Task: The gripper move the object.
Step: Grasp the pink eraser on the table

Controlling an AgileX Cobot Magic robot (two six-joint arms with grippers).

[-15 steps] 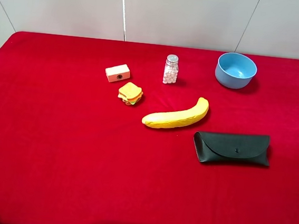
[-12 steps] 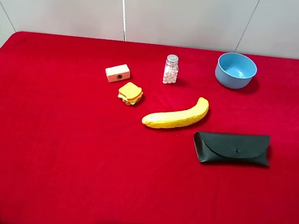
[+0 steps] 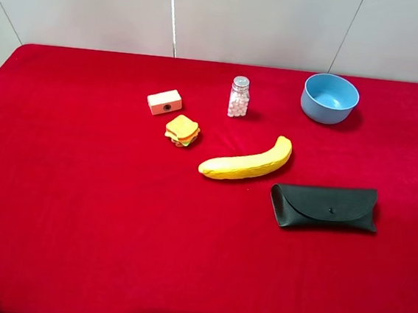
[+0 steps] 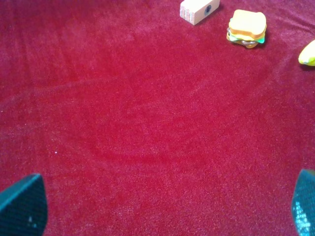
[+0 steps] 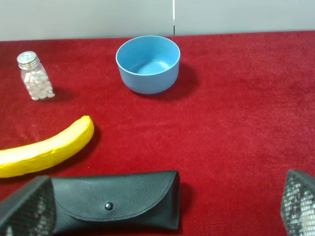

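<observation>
Left of centre in the upper part of the high view, the object: I see it lying flat on the red table with its dark round hole facing the camera. Nothing touches it.
Toy sandwich: it sits just beside the object, to its lower right but apart from it. I judge that side tight for a finger.
Left pincer: it is spread wide with nothing between its tips, which show only in the bottom corners of its wrist view. The object is at that view's top edge, well apart.
Right pincer: it is equally wide and empty, above the black case, with the banana, pill bottle and blue bowl beyond.
Why so placed: I judge both arms are parked at the edge of the high view, which leaves the high camera a clear look at everything.
Next move: I would send the left pincer, since the object lies on its half.
</observation>
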